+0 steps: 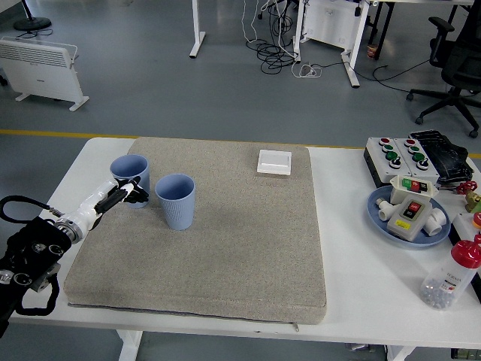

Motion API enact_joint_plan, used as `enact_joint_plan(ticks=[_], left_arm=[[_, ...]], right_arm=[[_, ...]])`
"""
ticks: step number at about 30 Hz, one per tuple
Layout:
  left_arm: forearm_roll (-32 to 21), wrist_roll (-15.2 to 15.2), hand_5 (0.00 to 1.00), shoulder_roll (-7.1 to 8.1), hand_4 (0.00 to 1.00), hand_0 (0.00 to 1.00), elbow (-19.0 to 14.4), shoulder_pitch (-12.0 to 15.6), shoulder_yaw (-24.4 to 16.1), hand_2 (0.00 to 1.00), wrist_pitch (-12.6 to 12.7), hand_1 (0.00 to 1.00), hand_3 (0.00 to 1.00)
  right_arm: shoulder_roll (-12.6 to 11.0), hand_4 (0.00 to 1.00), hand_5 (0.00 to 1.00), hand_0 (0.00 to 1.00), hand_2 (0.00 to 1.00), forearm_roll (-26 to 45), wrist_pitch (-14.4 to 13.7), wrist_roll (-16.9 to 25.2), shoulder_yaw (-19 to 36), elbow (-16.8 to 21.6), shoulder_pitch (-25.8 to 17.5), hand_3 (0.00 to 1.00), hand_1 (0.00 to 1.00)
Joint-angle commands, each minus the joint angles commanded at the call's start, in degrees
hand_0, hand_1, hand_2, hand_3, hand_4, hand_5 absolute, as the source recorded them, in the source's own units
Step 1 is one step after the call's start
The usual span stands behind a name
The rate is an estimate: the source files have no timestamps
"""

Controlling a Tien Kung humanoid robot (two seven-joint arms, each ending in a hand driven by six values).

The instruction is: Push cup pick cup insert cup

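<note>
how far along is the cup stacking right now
Early stage. Nothing looks finished: both blue cups stand upright and separate on the grey mat. In hand: the left hand is against the left cup, apparently pushing it toward the right cup; whether the fingers grip it is unclear. Left: picking one cup up and inserting it into the other.

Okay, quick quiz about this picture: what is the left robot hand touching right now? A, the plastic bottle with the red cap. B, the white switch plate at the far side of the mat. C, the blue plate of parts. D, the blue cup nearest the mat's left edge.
D: the left robot hand reaches in from the left and its fingers rest against the left blue cup, which stands upright on the grey mat beside the second blue cup.
</note>
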Motion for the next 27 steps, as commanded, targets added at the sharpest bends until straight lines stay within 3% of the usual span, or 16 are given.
enact_joint_plan(ticks=[5,12,14,15,20,21,22,26,27], left_arm=[[0.27,0.3,0.998,0.71,0.527,0.833,-1.31,0.47,-0.59,0.56,-0.08,0.642,0.491],[1.38,1.56,0.998,3.86,0.526,0.768,-6.66,2.8,-2.73,0.552,-0.37,0.627,0.49],[2.75,2.0,0.998,5.59,0.526,0.768,-9.72,4.42,-4.86,0.552,-0.29,0.627,0.49],[3.45,2.17,0.998,6.19,0.526,0.612,-11.07,5.02,-5.89,0.519,-0.24,0.579,0.487],[7.06,2.89,0.998,9.68,0.526,0.612,-18.62,7.72,-11.11,0.519,0.15,0.579,0.487],[7.59,2.95,0.998,10.13,0.568,0.543,-20.2,7.97,-12.08,0.506,0.23,0.564,0.484],[7.77,2.97,0.998,10.28,0.568,0.543,-20.9,8.06,-12.41,0.506,0.26,0.564,0.484],[10.24,2.11,0.998,12.76,0.568,0.543,-29.02,8.21,-16.1,0.506,1.09,0.564,0.484],[10.74,1.68,0.935,13.23,0.687,0.563,-30.79,7.88,-16.36,0.535,1.4,0.59,0.501]], right_arm=[[0.0,0.118,0.469,0.723,0.642,-0.05,0.0,0.03,0.09,0.0,-0.08,0.573,0.651],[-0.04,0.117,0.47,0.723,0.641,0.01,-0.02,0.08,0.23,0.0,-0.19,0.573,0.651],[-0.06,0.117,0.47,0.723,0.641,0.02,-0.03,0.09,0.3,0.0,-0.25,0.573,0.651],[-0.07,0.118,0.47,0.723,0.643,0.03,-0.04,0.09,0.34,0.0,-0.27,0.573,0.652],[-0.13,0.118,0.47,0.723,0.643,-0.03,-0.06,0.12,0.53,0.0,-0.35,0.573,0.652],[-0.14,0.118,0.469,0.723,0.643,-0.01,-0.06,0.13,0.54,0.0,-0.36,0.572,0.651],[-0.14,0.118,0.469,0.723,0.643,0.0,-0.06,0.13,0.55,0.0,-0.36,0.572,0.651],[-0.17,0.118,0.469,0.723,0.643,-0.24,-0.06,0.14,0.76,0.0,-0.43,0.572,0.651],[-0.17,0.117,0.469,0.723,0.643,-0.23,-0.07,0.13,0.77,0.0,-0.46,0.572,0.651]])
